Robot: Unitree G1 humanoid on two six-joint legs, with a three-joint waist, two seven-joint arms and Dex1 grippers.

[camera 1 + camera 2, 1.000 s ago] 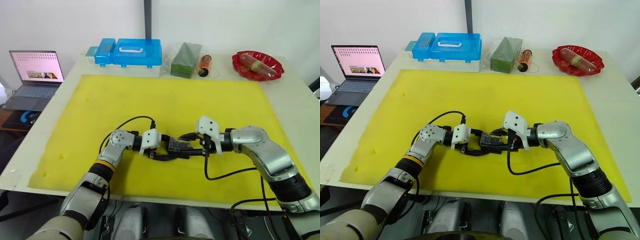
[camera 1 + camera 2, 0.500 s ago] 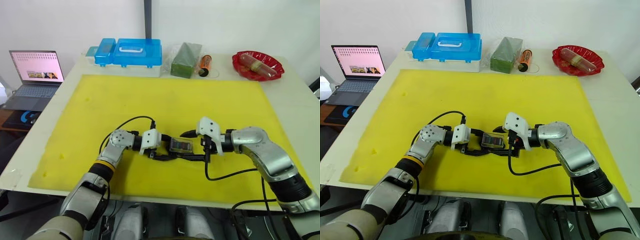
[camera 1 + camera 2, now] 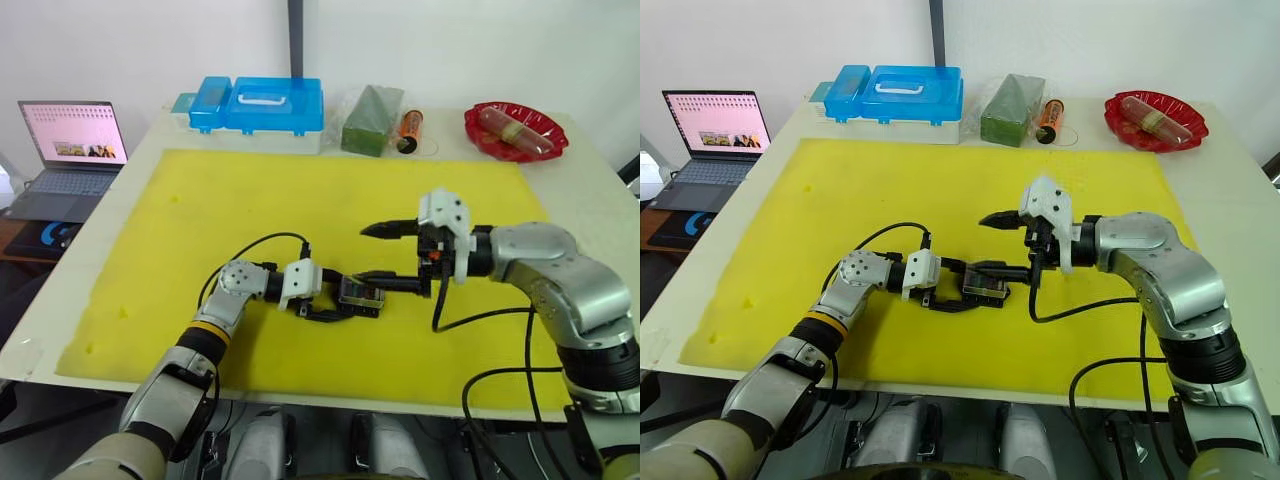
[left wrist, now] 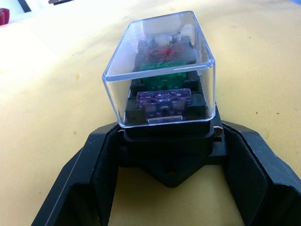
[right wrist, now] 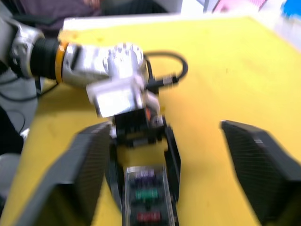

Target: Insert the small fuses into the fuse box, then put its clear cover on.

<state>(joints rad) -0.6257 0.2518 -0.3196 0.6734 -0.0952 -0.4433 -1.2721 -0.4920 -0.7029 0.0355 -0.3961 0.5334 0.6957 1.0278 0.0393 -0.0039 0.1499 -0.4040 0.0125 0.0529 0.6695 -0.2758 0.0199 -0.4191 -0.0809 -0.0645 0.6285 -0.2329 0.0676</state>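
clear cover (image 4: 157, 61) now sits seated over the fuse box (image 3: 361, 295), fuses (image 4: 163, 99) visible beneath. my right gripper (image 3: 388, 254) has let go and lifted back, fingers wide and empty; my left gripper (image 4: 162, 155) still pinches the box's base on the yellow mat (image 3: 300, 200). i judge the task essentially finished.

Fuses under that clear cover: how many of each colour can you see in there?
Purple fuse: 1
Green fuse: 1
Red fuse: 1
Pale fuse: 1, faint at the far end
Total: 4, all in the box under the cover.
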